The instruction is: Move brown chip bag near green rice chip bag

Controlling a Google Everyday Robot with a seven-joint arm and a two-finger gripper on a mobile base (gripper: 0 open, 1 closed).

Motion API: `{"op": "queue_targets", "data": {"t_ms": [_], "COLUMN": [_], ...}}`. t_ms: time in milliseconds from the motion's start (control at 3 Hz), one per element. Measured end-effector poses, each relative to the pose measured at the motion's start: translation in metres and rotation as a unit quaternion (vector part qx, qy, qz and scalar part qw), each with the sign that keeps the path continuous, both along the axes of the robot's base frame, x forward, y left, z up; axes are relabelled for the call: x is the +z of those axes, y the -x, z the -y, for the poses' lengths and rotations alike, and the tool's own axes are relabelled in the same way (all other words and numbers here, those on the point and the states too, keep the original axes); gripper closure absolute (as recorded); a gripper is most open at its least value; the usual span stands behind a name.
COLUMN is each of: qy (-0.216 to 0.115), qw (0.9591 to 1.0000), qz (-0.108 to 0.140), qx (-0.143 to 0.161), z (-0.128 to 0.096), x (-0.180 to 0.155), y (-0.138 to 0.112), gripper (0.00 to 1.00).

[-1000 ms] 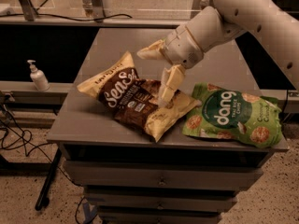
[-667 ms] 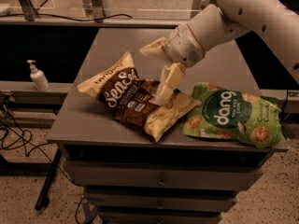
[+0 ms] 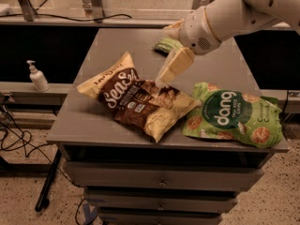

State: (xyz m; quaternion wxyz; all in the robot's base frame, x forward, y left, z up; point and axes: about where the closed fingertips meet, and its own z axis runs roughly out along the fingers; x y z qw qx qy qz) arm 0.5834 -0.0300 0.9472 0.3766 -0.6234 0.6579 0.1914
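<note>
The brown chip bag [image 3: 136, 102] lies flat on the grey table [image 3: 93, 125], left of centre, with its "Sea Salt" lettering facing up. The green rice chip bag [image 3: 229, 116], marked "dang", lies at the front right. Its left edge is right next to the brown bag's right corner. My gripper [image 3: 165, 55] hangs above the brown bag's far right end, open and empty. One pale finger [image 3: 176, 64] points down at the bag without touching it.
A smaller green bag [image 3: 165, 44] lies behind the gripper near the table's back. A soap dispenser [image 3: 37, 76] stands on a ledge to the left. Drawers [image 3: 159, 177] sit under the tabletop. Cables [image 3: 18, 139] trail on the floor at left.
My gripper has lifted up and back from the brown bag, which it was touching before. Both bags lie where they were.
</note>
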Motion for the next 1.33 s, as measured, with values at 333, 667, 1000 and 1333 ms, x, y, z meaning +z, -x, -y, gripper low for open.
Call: {"op": "queue_targets", "data": {"t_ms": [333, 667, 1000, 1333], "qy": [-0.016, -0.044, -0.084, -0.084], "qw": [0.9948, 0.9837, 0.9693, 0.9693], "qz": [0.024, 0.049, 0.075, 0.075], "qx": [-0.098, -0.167, -0.219, -0.219], "z": [0.029, 0.055, 0.074, 0.074], "x": [0.029, 0.06, 0.091, 0.091], "y": [-0.019, -0.037, -0.053, -0.053], "gripper": [0.0, 0.0, 0.0, 0.0]}}
